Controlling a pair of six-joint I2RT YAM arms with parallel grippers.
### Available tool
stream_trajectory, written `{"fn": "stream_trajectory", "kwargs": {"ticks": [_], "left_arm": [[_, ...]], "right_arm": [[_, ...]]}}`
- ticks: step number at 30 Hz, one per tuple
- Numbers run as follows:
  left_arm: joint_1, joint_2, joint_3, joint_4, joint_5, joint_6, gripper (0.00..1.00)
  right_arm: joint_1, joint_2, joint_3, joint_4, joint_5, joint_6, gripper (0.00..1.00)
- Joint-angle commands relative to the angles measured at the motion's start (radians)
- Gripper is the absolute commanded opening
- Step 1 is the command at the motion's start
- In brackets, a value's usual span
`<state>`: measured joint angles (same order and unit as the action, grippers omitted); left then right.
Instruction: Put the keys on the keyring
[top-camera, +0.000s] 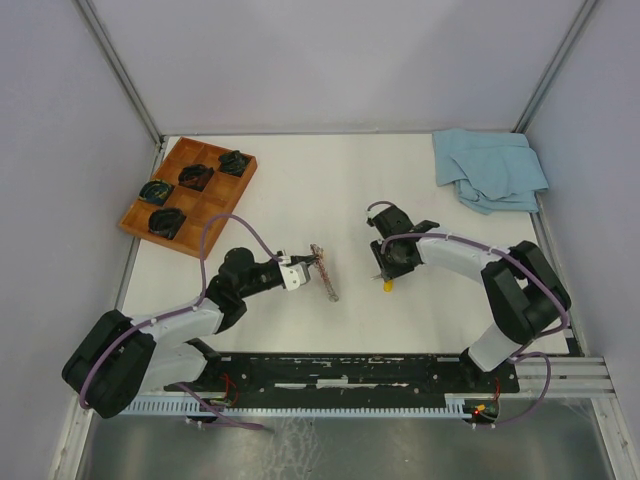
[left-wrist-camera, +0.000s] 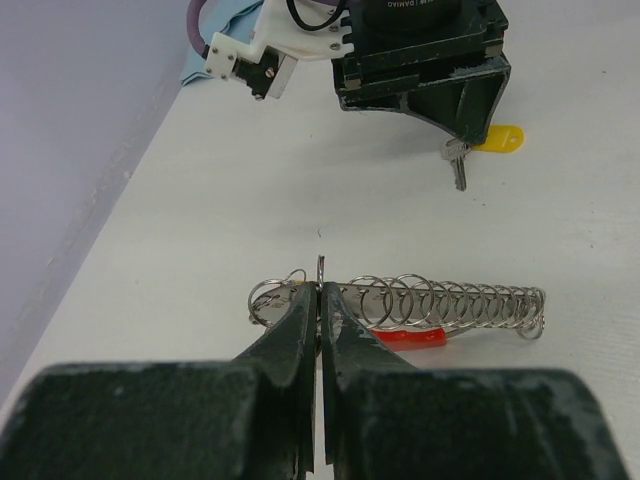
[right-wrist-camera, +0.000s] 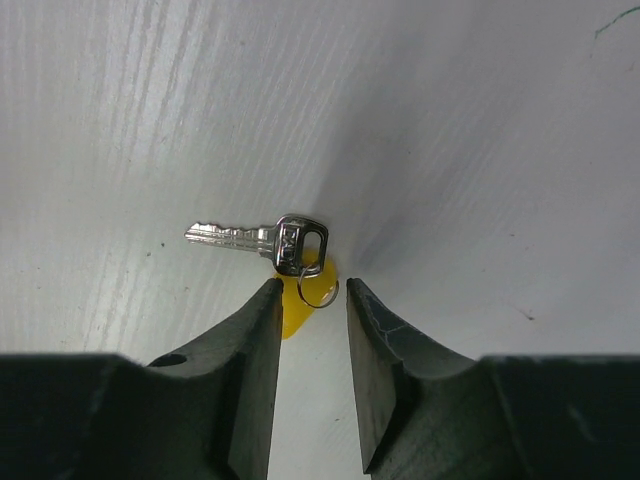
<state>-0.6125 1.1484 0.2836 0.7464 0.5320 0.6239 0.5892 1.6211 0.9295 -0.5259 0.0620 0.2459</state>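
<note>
My left gripper (top-camera: 308, 264) (left-wrist-camera: 320, 296) is shut on a thin metal ring of the keyring (left-wrist-camera: 320, 268), which stands up between the fingertips. The keyring's silver looped chain (left-wrist-camera: 450, 300) and red strap (left-wrist-camera: 415, 337) are held up above the white table to the right of the jaws; it also shows in the top view (top-camera: 325, 275). My right gripper (top-camera: 388, 276) (right-wrist-camera: 310, 292) is open and points down over a silver key (right-wrist-camera: 245, 238) with a yellow head (right-wrist-camera: 296, 308) and a small split ring (right-wrist-camera: 318, 290). The yellow head and split ring lie between its fingertips.
A wooden tray (top-camera: 215, 196) with black coiled items stands at the back left. A blue cloth (top-camera: 490, 168) lies at the back right. Enclosure walls ring the table. The right gripper (left-wrist-camera: 420, 70) faces the left wrist camera, close beyond the keyring.
</note>
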Motion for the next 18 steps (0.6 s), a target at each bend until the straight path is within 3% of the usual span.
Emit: {"fn": "stream_trajectory", "kwargs": {"ticks": [1,12,18], "left_arm": [[0.003,-0.014,0.040,0.019,0.000,-0.033,0.03],[0.005,-0.018,0.042,0.014,0.008,-0.036,0.03],[0.005,-0.020,0.045,0.012,0.013,-0.038,0.03]], "right_arm": [[-0.014,0.017,0.042,-0.009,-0.016,0.026,0.38],[-0.021,-0.036,0.019,-0.011,-0.021,0.027,0.11],[-0.022,-0.076,0.013,-0.003,-0.047,0.031,0.01]]}}
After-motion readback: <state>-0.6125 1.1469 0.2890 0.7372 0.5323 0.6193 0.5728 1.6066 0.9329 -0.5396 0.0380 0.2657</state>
